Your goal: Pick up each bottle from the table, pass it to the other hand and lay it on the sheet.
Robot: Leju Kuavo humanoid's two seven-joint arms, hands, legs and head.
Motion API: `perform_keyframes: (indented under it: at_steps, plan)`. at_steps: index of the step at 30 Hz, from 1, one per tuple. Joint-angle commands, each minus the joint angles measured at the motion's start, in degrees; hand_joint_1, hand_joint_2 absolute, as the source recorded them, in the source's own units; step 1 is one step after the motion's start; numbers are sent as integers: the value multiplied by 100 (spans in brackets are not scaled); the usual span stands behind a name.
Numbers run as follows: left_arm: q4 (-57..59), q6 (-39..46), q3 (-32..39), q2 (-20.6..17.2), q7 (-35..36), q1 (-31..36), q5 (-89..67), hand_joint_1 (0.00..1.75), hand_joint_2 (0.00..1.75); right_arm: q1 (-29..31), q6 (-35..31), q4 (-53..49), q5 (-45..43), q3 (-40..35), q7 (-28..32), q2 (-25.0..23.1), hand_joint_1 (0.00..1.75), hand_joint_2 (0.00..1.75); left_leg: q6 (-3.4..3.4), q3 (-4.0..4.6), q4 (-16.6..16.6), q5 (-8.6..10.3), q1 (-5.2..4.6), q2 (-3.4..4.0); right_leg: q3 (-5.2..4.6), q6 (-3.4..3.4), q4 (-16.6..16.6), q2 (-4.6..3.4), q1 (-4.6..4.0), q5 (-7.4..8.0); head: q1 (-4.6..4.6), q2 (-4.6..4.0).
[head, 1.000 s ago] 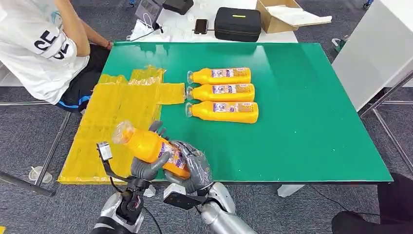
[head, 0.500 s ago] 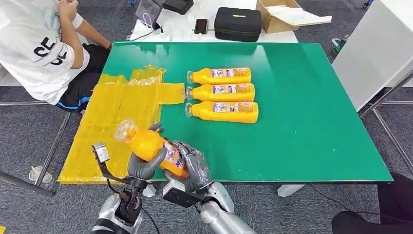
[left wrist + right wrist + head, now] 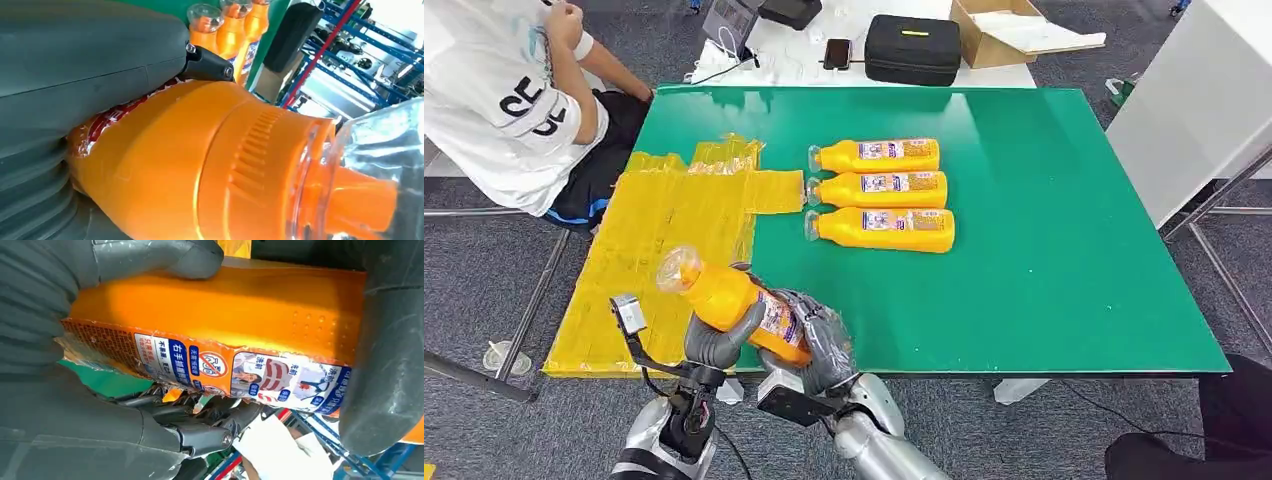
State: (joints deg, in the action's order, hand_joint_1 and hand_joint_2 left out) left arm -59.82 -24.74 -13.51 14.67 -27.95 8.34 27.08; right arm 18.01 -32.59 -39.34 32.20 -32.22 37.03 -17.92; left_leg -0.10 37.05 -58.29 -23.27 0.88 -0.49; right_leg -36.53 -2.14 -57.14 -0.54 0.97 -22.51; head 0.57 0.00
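Note:
An orange bottle [image 3: 727,296] with a clear cap is held tilted above the table's near edge, cap toward the yellow sheet [image 3: 664,240]. My left hand [image 3: 717,338] grips its middle from below and my right hand [image 3: 821,343] grips its base. In the left wrist view the bottle's shoulder and cap [image 3: 235,165] are close up against my left hand [image 3: 75,75]. The right wrist view has the labelled body [image 3: 225,325] wrapped by my right hand [image 3: 55,300]. Three more orange bottles [image 3: 879,190] lie side by side on the green table [image 3: 1044,250].
A person in a white shirt [image 3: 504,100] sits at the table's far left corner beside the sheet. A black case [image 3: 912,48], a phone [image 3: 836,52] and a cardboard box [image 3: 1014,30] lie on the white table behind. A white cabinet [image 3: 1204,100] stands to the right.
The bottle, held in both hands, has shifted only slightly, tipping its cap a little. The person at the left has lowered a raised arm a little.

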Motion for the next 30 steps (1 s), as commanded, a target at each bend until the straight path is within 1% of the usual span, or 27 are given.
perform_keyframes:
  at_steps: [1, 2, 3, 4, 5, 6, 8, 9, 11, 12, 14, 16, 17, 18, 19, 20, 21, 22, 23, 24, 25, 26, 27, 28, 29, 30]
  plan:
    - [33, -98, -175, 17, 130, 366, 153, 175, 175, 95, 124, 91, -193, 167, -40, 38, 0, 175, 4, -13, -1, -4, 1, -11, 19, 7, 0, 18, -4, -9, 2, 0]
    - [14, -51, -137, 23, 117, 361, 154, 175, 175, 63, 174, 3, -236, 190, -43, 50, 0, 0, 3, -6, 0, -1, 1, -9, 11, 5, 1, 14, -3, -4, 0, 0]
    - [-18, 72, -91, 22, 53, 376, 90, 175, 175, 16, 286, -155, -362, 249, 4, 75, 0, 0, 8, -35, -5, -14, 6, -11, 46, 12, 2, 23, -11, -17, 0, 0]
    - [-60, 266, -25, -5, -49, 416, -41, 175, 175, -71, 476, -457, -613, 366, 105, 116, 0, 0, 4, -9, -1, -3, 0, -6, 16, 6, 1, 12, -3, -6, 2, 0]
    - [-81, 420, 41, -26, -119, 457, -140, 175, 175, -159, 678, -743, -841, 452, 179, 152, 0, 0, 6, -24, -3, -11, 4, -5, 33, 10, 1, 15, -8, -12, 0, 0]
    - [-103, 647, 136, -59, -254, 524, -322, 175, 175, -280, 938, -1163, -1076, 509, 215, 225, 0, 0, 5, -6, -4, -3, 2, -13, 17, 7, -1, 21, -5, -8, -4, 0]
    - [-46, 946, 324, -82, -342, 665, -491, 175, 175, -430, 1211, -1742, -1330, 574, 187, 336, 0, 0, 3, 3, 0, 2, 0, -8, 2, 5, 0, 13, -2, 0, 2, 0]
    - [-22, 1109, 424, -108, -455, 751, -634, 175, 175, -513, 1386, -2051, -1443, 582, 150, 409, 0, 0, 4, -9, -4, -4, 5, -12, 18, 9, -1, 21, -8, -7, -2, 0]
    - [32, 1325, 560, -128, -552, 873, -803, 175, 175, -631, 1646, -2394, -1667, 633, 136, 463, 0, 0, 4, -1, 0, 2, 1, -17, 10, 7, 0, 23, -4, -3, 0, 0]
    - [50, 1524, 639, -131, -669, 936, -970, 175, 175, -668, 1699, -2504, -1695, 634, 135, 483, 0, 0, 4, -9, -3, -2, 4, -19, 21, 9, -1, 26, -7, -7, -2, 0]
    - [41, 1518, 667, -152, -665, 970, -954, 175, 175, -668, 1700, -2515, -1695, 633, 135, 481, 0, 0, 3, -2, 0, 0, 1, -8, 10, 6, 1, 12, -3, -2, 0, 0]
    - [52, 1523, 669, -140, -664, 962, -958, 175, 175, -677, 1704, -2506, -1693, 619, 136, 474, 0, 0, 6, -28, -3, -11, 7, -8, 40, 12, 4, 19, -12, -11, -2, 0]
    - [52, 1523, 669, -140, -664, 962, -958, 175, 175, -677, 1704, -2506, -1693, 619, 136, 474, 0, 0, 3, -6, 2, -1, 1, -8, 13, 5, 2, 12, -3, -3, 0, 0]
    - [69, 1662, 681, -127, -713, 972, -1052, 175, 175, -685, 1681, -2511, -1721, 632, 192, 465, 0, 0, 5, -18, 1, -6, 4, -10, 28, 8, 5, 17, -7, -7, -2, 2]
    - [99, 2015, 734, -137, -897, 1041, -1324, 175, 175, -721, 1688, -2609, -1787, 643, 281, 461, 0, 0, 5, -13, 1, -3, 3, -8, 23, 7, 4, 15, -5, -5, -2, 0]
    - [165, 2084, 829, -137, -896, 1120, -1350, 175, 175, -761, 1674, -2755, -1834, 632, 297, 468, 0, 0, 4, -8, 2, -1, 1, -5, 17, 5, 3, 10, -3, -3, -2, 0]
    - [239, 2575, 855, -198, -1099, 1239, -1782, 175, 175, -824, 1629, -3017, -1921, 596, 297, 482, 0, 0, 9, -41, -1, -16, 7, -3, 54, 13, 7, 15, -12, -15, -2, 0]
    - [323, 2797, 909, -221, -1153, 1327, -1951, 175, 175, -860, 1604, -3160, -1989, 579, 297, 487, 0, 0, 4, -3, -1, -1, 2, -7, 13, 6, 1, 11, -4, -3, -2, 2]
    - [240, 3300, 933, -267, -1205, 1385, -2417, 175, 175, -882, 1550, -3321, -2063, 523, 297, 515, 0, 0, 5, -17, -4, -8, 4, -7, 27, 10, -1, 15, -8, -9, -2, 0]
    - [186, 3757, 952, -307, -1205, 1429, -2868, 175, 175, -887, 1470, -3410, -2132, 482, 297, 527, 0, 0, 3, -6, -3, -2, 3, -9, 15, 9, -2, 15, -6, -5, -2, 0]
    - [67, 4622, 673, -527, -1205, 1494, -3721, 175, 175, -870, 1458, -3508, -2256, 429, 297, 529, 0, 0, 4, -14, -6, -7, 6, -7, 23, 12, -4, 15, -9, -9, -2, 0]
    - [384, 5160, 621, -620, -1205, 1652, -4165, 175, 175, -849, 1414, -3573, -2278, 395, 297, 523, 0, 0, 3, -6, -3, -3, 3, -6, 14, 10, -3, 13, -6, -5, -2, 0]
    - [759, 5637, 331, -814, -1205, 1860, -4828, 175, 175, -806, 1349, -3566, -2331, 345, 297, 526, 0, 0, 2, -16, -6, -8, 6, -4, 24, 14, -6, 13, -10, -10, -2, 0]
    - [1479, 6257, 220, -934, -1205, 2192, -5677, 175, 175, -717, 1373, -3459, -2458, 330, 297, 503, 0, 0, 1, -6, 0, 1, 2, -5, 13, 9, -3, 10, -5, -2, -2, 0]
    - [1795, 6358, 207, -976, -1205, 2336, -5973, 175, 175, -675, 1391, -3419, -2493, 316, 297, 495, 0, 0, 1, -4, 3, 4, 2, -6, 10, 7, 0, 9, -4, 1, -2, 0]
    - [2278, 6474, 84, -1130, -712, 2588, -7400, 175, 175, -598, 1439, -3338, -2538, 277, 297, 497, 0, 0, 1, -18, 5, 2, 4, -3, 22, 10, 2, 10, -7, -1, 0, 0]
